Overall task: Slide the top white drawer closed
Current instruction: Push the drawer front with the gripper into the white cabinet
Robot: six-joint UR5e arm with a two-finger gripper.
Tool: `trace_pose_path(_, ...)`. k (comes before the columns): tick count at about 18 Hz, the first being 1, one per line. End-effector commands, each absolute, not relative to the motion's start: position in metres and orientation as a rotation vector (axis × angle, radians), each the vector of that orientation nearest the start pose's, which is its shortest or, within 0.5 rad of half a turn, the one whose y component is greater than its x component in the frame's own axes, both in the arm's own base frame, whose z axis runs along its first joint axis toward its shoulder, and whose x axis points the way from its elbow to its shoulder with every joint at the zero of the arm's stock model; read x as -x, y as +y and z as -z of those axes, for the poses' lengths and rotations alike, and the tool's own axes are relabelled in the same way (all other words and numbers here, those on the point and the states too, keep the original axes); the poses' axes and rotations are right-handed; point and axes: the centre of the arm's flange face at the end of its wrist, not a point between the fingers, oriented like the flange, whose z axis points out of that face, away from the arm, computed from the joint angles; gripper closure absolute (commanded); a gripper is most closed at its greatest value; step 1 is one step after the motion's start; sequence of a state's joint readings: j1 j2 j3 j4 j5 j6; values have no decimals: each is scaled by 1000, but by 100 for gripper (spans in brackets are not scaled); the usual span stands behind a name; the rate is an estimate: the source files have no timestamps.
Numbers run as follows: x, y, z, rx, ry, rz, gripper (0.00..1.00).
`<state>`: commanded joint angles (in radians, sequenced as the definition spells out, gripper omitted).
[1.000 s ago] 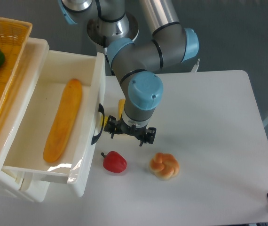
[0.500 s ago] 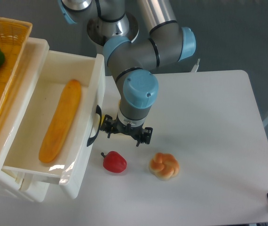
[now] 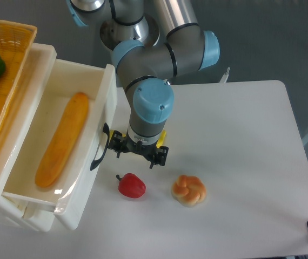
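White table (image 3: 251, 162) — on it a red pepper (image 3: 132, 185) and, just beside, a knotted bun (image 3: 188, 190).

The gripper (image 3: 136, 152) is sitting right up against the black handle (image 3: 100, 147) on the front of the top white drawer (image 3: 103, 116), so there's no gap showing on that side. Just below it the red pepper (image 3: 132, 185) and the bread roll (image 3: 189, 190) are lying on the table (image 3: 251, 162), crowding the near path, while the whole right side is staying open. Inside the drawer a long baguette (image 3: 61, 140) is taking up the middle, and the wicker basket (image 3: 5, 75) is overhanging its far left edge
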<state>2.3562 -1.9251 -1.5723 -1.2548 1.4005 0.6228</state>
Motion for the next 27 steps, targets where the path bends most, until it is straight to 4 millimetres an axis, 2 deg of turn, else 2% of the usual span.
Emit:
trace_pose_path(4,321,538,-328,3028,-245,247,0)
trace_pose_path(27,274,555,-333,3046,-135,270,0)
